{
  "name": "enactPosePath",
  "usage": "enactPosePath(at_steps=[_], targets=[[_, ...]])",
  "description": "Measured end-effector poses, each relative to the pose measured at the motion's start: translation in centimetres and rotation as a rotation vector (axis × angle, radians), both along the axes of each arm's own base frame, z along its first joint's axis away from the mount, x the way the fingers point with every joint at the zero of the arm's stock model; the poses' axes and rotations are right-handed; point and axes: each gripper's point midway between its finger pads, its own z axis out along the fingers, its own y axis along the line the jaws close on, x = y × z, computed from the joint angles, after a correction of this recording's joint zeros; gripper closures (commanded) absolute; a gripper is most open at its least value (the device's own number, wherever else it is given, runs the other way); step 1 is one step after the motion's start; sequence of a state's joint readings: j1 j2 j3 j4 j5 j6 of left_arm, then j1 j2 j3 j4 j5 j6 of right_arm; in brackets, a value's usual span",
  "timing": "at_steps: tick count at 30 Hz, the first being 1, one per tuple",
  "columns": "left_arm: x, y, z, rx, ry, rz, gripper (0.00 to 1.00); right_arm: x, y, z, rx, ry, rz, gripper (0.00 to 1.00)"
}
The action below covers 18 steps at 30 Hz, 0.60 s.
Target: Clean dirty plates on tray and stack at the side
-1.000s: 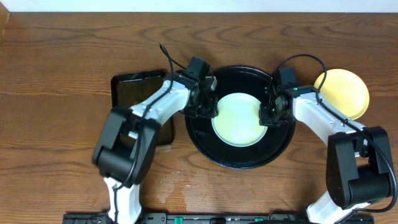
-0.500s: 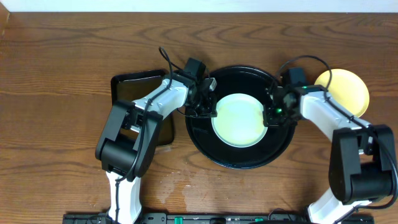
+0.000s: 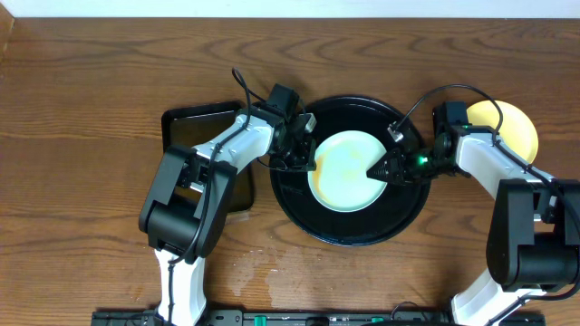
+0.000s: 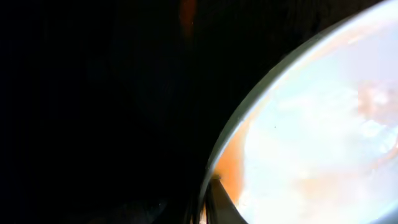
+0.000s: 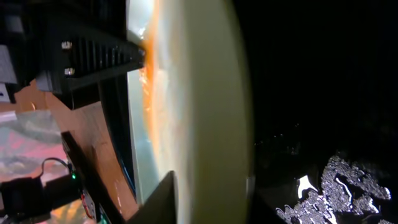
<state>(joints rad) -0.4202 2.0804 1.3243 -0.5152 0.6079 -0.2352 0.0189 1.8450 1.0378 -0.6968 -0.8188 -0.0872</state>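
Presently the left tool (image 3: pixel 304 156) sits closed tight on the left rim of the pale mint-blue round plate (image 3: pixel 349 177), which lies in the middle of the large round black tray (image 3: pixel 349 234). In the left wrist view, one dark fingertip (image 4: pixel 219 200) presses against the rim beside an orange-brown reflection (image 4: pixel 231 163).

We judge the step in hand to be passing this plate from the left tool to the right one. To do it well, we would keep the left grip pinched well onto the rim until the right tool grips the other edge. We would also raise that edge slowly, so the plate does not slip out or drag the tray along.

The right tool (image 3: pixel 381 169) points at the plate from the tray's right side, with its tip at the plate's right edge. In the right wrist view, one finger (image 5: pixel 163 198) lies against the plate's face. This tool is still slightly parted and closing.

Outward from there, a pale yellow round plate (image 3: pixel 509 136) rests on the wooden worktop (image 3: pixel 91 109) just right of the tray. A smaller dark rectangular tray (image 3: pixel 195 136) lies just left of the round tray. We see no third plate.
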Motion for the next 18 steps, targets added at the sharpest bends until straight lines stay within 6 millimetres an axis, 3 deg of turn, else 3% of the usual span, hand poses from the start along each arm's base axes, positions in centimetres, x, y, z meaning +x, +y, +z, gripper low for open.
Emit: enactPosePath(at_steps=[1, 4, 10, 15, 18], targets=[[0.0, 0.0, 0.0, -0.002, 0.002, -0.001, 0.93, 0.0, 0.0, 0.0, -0.004, 0.005, -0.008, 0.99], [-0.2, -0.1, 0.2, -0.017, 0.011, -0.003, 0.90, 0.3, -1.1, -0.7, -0.056, 0.026, -0.047, 0.99], [-0.2, -0.5, 0.6, -0.044, 0.020, -0.003, 0.50, 0.2, -0.6, -0.6, -0.044, 0.035, -0.047, 0.99], [-0.5, 1.0, 2.1, -0.014, 0.040, 0.021, 0.41, 0.6, -0.5, -0.5, -0.036, 0.033, -0.065, 0.99], [0.2, 2.8, 4.5, -0.014, 0.012, 0.068, 0.39, 0.6, -0.5, -0.5, -0.034, 0.045, -0.075, 0.99]])
